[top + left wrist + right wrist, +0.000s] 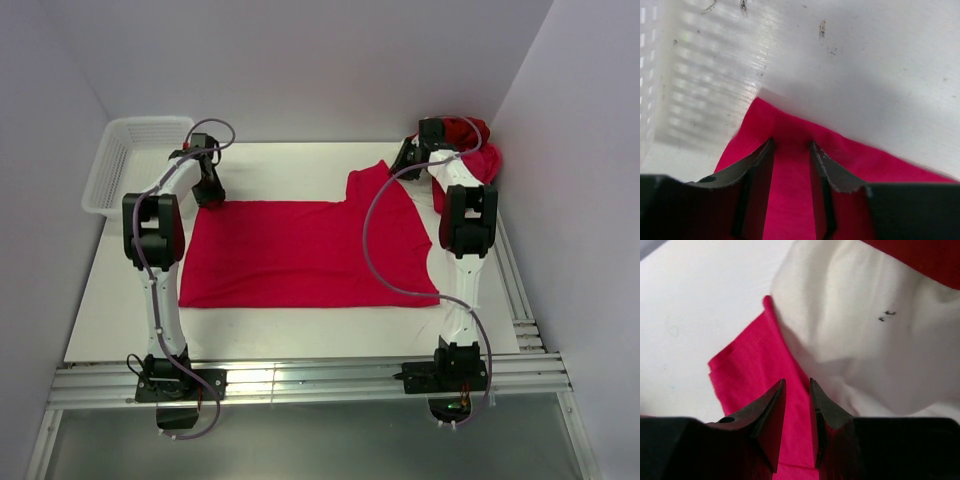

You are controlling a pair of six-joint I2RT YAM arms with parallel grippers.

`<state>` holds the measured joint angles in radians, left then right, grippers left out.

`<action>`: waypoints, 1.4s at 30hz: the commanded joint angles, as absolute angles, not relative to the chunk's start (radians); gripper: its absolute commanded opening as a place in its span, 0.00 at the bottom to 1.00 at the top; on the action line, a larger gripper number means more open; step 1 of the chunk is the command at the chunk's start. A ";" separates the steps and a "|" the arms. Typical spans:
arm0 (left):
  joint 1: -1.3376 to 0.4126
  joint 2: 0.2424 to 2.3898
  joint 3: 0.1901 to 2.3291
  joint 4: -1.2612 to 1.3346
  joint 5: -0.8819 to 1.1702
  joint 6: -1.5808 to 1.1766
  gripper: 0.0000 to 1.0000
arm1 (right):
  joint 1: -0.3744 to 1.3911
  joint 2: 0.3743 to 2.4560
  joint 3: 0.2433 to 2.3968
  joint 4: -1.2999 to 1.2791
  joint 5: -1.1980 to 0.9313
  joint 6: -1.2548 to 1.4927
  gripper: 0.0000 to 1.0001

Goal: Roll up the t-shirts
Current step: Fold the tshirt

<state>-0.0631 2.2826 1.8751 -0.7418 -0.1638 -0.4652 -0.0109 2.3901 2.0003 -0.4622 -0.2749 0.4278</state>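
A bright crimson t-shirt (300, 250) lies spread flat across the middle of the table. My left gripper (208, 193) is low over its far left corner. In the left wrist view (791, 142) its jaws stand apart with the crimson cloth (790, 200) flat between them. My right gripper (408, 160) is over the shirt's far right sleeve. In the right wrist view (797, 381) its jaws stand a little apart over the crimson sleeve (750, 375), next to a whitish t-shirt (865, 340). A heap of dark red (468, 132) and pink-red (488, 165) t-shirts lies at the back right.
A white plastic mesh basket (125, 150) stands at the back left, close to my left gripper, and shows blurred in the left wrist view (700, 75). Walls close the table at the back and on both sides. A metal rail (300, 380) runs along the near edge.
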 commanded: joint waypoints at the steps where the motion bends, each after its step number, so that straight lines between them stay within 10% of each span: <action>1: -0.060 2.321 1.916 -0.745 -0.236 -0.488 0.41 | -0.005 2.293 1.999 -0.420 -0.307 0.411 0.33; 6: -0.075 2.341 1.908 -0.733 -0.249 -0.488 0.33 | -0.005 2.286 1.997 -0.416 -0.313 0.405 0.33; 11: -0.081 2.330 1.911 -0.732 -0.262 -0.485 0.00 | -0.005 2.307 2.031 -0.436 -0.301 0.399 0.40; 42: -0.110 2.172 1.844 -0.735 -0.321 -0.483 0.00 | -0.005 2.519 2.260 -0.569 -0.313 0.451 0.43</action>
